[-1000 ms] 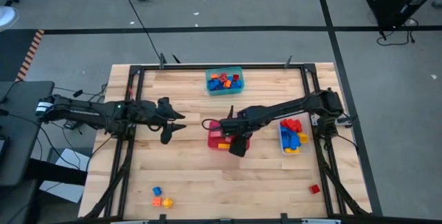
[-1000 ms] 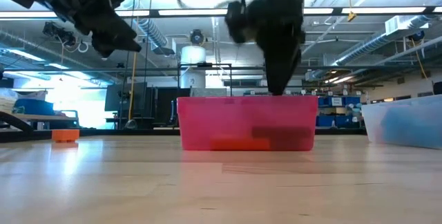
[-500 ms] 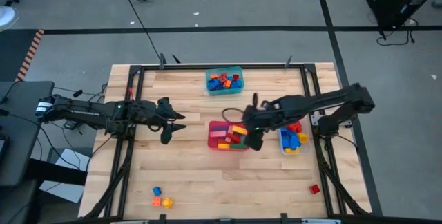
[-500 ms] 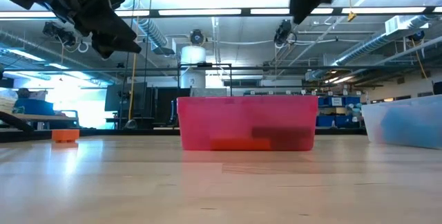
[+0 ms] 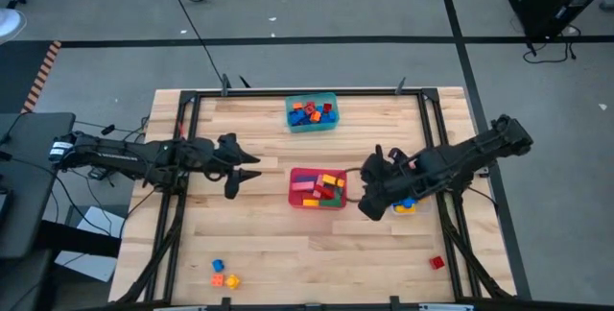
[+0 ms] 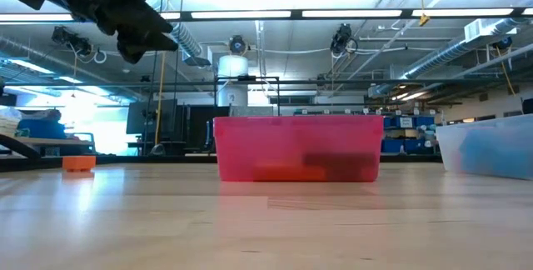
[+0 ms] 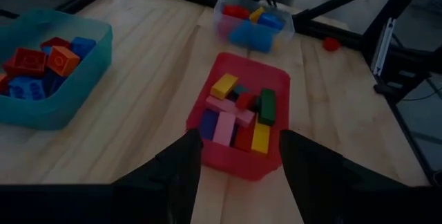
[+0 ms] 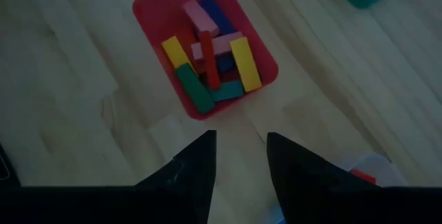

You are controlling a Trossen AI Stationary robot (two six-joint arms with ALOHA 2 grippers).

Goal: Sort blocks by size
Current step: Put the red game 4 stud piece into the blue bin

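From the high view, a red tub (image 5: 318, 188) filled with long blocks (image 5: 326, 186) is seen at the middle of the bench (image 5: 259, 244), a teal tub (image 5: 312, 112) of small blocks at the far edge, and a clear tub (image 5: 401, 196) partly hidden under the right arm. The right gripper (image 5: 370, 205) is held between the red and clear tubs; the left gripper (image 5: 240, 169) is held well to the left of the red tub. Loose blocks (image 5: 224, 275) lie at the near left corner, and a red block (image 5: 436, 263) at the near right.

In the low view, the red tub (image 6: 298, 147) is seen head-on, with an orange block (image 6: 79, 163) far left.

In the left wrist view, the left fingers (image 7: 188, 169) are parted and nothing is gripped between them.

In the right wrist view, the right fingers (image 8: 200, 165) are likewise spread over bare wood, empty.
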